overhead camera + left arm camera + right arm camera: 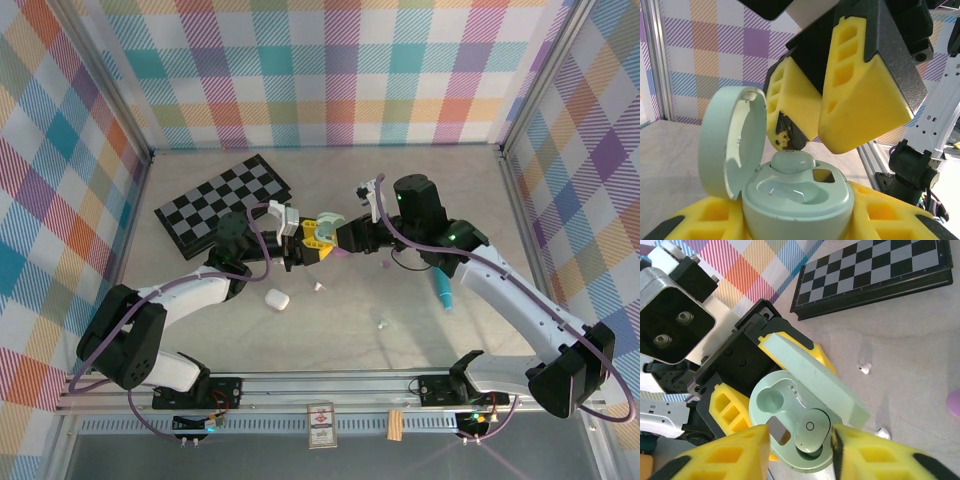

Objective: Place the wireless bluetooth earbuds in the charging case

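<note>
Writing: a small printed card sits on the near rail between my two bases; its print is too small to read.
Marks: the seated bud has a thin ring on its top face. A dark square window is set in the case's deck right beside it.
Left gripper: closed on the mint-green charging case, with my yellow foam pads pressed to both flanks of its base. I hold it off the table.
Case look: pebble-shaped, matt pale green. Its lid is hinged wide open and stands upright, beyond the base as seen from my right gripper.
Mint-green earbud: seated in one socket of the case, straight between my right fingertips. It is smooth and rounded, the same green as the case.
Other socket: a glossy hollow, on the side nearer my left wrist.
Right gripper: jaws parted and gripping nothing, one yellow pad on each side of the seated bud, just over the case. I cannot tell whether a pad tip grazes the bud.
White earbud: lies on the table under and beyond my right gripper.
Second white earbud: also on the table, apart from the first and closer to my right fingers.
White charging case: closed, on the table below my left gripper.
Teal pen: on the table beside my right forearm.
Chessboard: flat on the table, beyond my left gripper.
</note>
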